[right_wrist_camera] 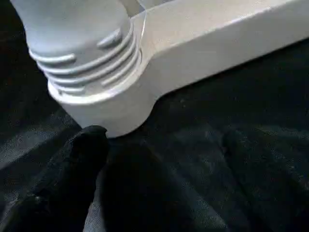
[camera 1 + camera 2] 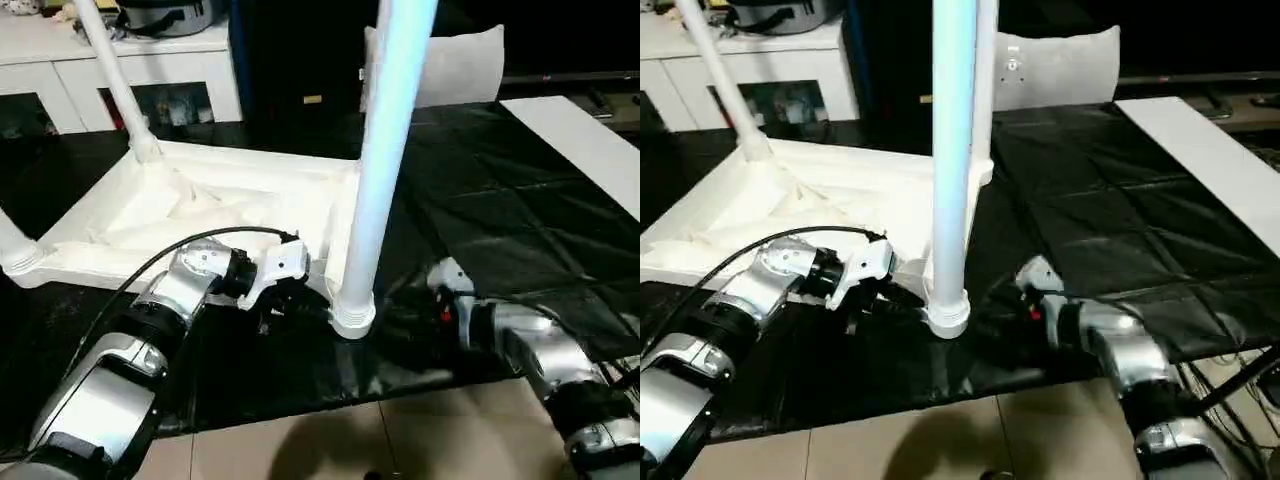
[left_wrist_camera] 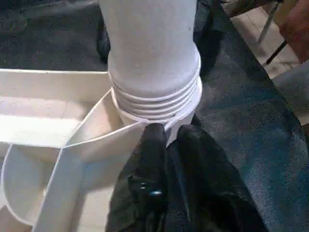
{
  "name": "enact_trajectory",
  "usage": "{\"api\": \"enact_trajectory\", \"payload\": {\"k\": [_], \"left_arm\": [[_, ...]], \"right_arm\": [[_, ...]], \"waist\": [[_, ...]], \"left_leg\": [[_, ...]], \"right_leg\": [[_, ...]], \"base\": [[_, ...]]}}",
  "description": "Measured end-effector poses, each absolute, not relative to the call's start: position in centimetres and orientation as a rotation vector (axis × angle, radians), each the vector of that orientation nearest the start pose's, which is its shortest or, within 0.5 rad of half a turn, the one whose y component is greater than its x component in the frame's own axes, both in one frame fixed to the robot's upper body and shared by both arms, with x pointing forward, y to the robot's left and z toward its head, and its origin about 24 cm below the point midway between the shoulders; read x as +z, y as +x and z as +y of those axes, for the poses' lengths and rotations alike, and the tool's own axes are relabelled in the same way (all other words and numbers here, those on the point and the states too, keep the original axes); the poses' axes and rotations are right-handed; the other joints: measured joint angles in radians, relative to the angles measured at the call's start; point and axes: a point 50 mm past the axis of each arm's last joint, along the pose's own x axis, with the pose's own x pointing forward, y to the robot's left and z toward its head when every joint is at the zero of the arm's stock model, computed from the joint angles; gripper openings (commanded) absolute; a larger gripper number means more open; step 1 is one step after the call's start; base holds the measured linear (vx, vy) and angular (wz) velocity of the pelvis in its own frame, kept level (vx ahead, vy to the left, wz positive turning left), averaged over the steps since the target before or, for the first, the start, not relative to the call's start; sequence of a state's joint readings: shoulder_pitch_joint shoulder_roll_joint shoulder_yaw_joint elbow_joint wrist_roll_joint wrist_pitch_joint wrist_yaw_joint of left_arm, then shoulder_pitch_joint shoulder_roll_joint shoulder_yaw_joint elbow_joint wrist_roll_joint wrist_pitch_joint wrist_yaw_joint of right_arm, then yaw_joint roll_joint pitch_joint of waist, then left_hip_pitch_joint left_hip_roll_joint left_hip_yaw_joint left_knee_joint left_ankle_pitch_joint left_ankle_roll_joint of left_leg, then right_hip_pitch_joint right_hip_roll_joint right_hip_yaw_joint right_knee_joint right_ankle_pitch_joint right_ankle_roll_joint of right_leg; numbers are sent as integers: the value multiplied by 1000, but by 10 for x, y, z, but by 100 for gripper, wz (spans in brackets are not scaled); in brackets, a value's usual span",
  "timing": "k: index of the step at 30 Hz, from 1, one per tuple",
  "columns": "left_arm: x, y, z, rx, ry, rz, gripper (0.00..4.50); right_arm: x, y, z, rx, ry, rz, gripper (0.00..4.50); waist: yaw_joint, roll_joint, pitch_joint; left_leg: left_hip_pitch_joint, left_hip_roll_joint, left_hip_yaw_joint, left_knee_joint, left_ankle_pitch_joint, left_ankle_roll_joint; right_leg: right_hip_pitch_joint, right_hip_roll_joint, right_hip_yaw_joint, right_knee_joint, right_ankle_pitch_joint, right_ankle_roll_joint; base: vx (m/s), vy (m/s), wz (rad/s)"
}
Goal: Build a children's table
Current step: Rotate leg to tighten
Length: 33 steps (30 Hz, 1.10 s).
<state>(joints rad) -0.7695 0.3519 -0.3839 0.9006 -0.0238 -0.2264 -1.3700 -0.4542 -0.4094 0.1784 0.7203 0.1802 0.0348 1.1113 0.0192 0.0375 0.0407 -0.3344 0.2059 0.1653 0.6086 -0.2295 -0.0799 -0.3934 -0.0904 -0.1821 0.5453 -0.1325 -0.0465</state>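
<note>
The upturned white tabletop [image 2: 200, 215] is lying with a leg [image 2: 385, 150] standing in its near corner socket [image 3: 159, 108]. The left pincer [image 3: 166, 137], fingers together, is touching that socket at nine o'clock. The right pincer [image 1: 91, 145], fingers apart, is sitting at three o'clock.

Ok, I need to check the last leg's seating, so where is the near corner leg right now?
The near leg stands upright in the corner socket of the upturned top, between the left gripper and right gripper.

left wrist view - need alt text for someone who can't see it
A white tapered leg stands upright in the round corner socket of the overturned white table top, its ribbed underside facing up. The left gripper's two black fingers sit close together right at the socket's outer wall. The black-covered work surface lies beside the top.
</note>
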Motion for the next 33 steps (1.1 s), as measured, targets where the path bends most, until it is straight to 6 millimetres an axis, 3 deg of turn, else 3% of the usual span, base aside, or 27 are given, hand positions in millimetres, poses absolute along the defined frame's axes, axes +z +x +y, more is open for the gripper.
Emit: {"api": "enact_trajectory", "payload": {"k": [3, 11, 15, 19, 20, 22, 23, 24, 26, 27, 29, 31, 33], "left_arm": [[63, 329, 123, -1588, 520, 359, 7], [63, 331, 125, -1559, 570, 333, 7], [66, 335, 136, -1498, 528, 368, 7], [75, 336, 142, -1513, 504, 358, 7], [76, 336, 141, -1520, 507, 353, 7], [76, 336, 144, -1514, 518, 359, 44], [75, 336, 151, -1498, 527, 377, 44], [73, 336, 157, -1476, 539, 401, 49], [74, 336, 154, -1482, 541, 389, 78], [73, 336, 147, -1500, 536, 373, 87], [72, 336, 141, -1514, 534, 367, 96], [72, 336, 143, -1501, 551, 373, 118], [70, 337, 145, -1483, 567, 377, 134]], "right_arm": [[12, 297, -179, 1119, -103, 451, 450], [7, 298, -177, 1113, -83, 408, 450], [8, 299, -173, 1042, 43, 279, 450], [21, 302, -177, 984, 56, 160, 450], [32, 300, -187, 978, 47, 146, 450], [85, 295, -220, 952, -28, 123, 450], [115, 293, -229, 948, -97, 101, 450], [148, 294, -229, 948, -167, 37, 450], [174, 293, -222, 970, -213, -51, 450], [173, 292, -215, 995, -205, -62, 450], [155, 288, -205, 1041, -167, -15, 450], [134, 279, -204, 1050, -117, 84, 450], [134, 272, -204, 1047, -123, 138, 450]], "waist": [[8, 0, 0], [14, 3, 0], [6, 7, 2], [13, 13, 4], [22, 17, 7], [45, 26, 12], [47, 25, 12], [47, 19, 9], [45, 4, -2], [45, -1, -5], [47, 0, -4], [52, 7, 0], [61, 15, 0]], "left_leg": [[0, 0, 2, -2, 1, 5], [2, 1, 3, -1, 1, 3], [2, 1, 4, 1, 0, 0], [2, 0, 3, 2, 1, 0], [1, -1, 3, 2, 1, 0], [1, -6, 3, 2, 3, 6], [2, -7, 3, -1, 4, 7], [3, -7, 4, -5, 4, 7], [4, -4, 5, -8, 4, 6], [4, -1, 5, -8, 3, 5], [2, 0, 4, -7, 3, 4], [0, -3, 3, -7, 3, 4], [0, -5, 3, -8, 2, 5]], "right_leg": [[-4, 0, 3, 5, 1, -1], [-9, 1, 5, 15, -3, -4], [-9, 1, 5, 15, -2, -5], [-8, 0, 5, 15, -2, -5], [-8, 0, 6, 13, -2, -4], [-11, -2, 15, 14, 1, 0], [-11, -1, 19, 14, 1, 2], [-10, 1, 21, 15, -1, 3], [-10, 5, 19, 15, -5, 1], [-8, 7, 16, 14, -6, -1], [-9, 8, 15, 13, -6, -1], [-10, 5, 15, 13, -6, 0], [-11, 3, 16, 13, -7, 1]], "base": [[0, 0, 0], [0, 0, 0], [0, 0, 0], [0, 0, 0], [0, 0, 0], [0, 0, 0], [0, 0, 0], [0, 0, 0], [0, 0, 0], [0, 0, 0], [0, 0, 0], [0, 0, 0], [0, 0, 0]]}}
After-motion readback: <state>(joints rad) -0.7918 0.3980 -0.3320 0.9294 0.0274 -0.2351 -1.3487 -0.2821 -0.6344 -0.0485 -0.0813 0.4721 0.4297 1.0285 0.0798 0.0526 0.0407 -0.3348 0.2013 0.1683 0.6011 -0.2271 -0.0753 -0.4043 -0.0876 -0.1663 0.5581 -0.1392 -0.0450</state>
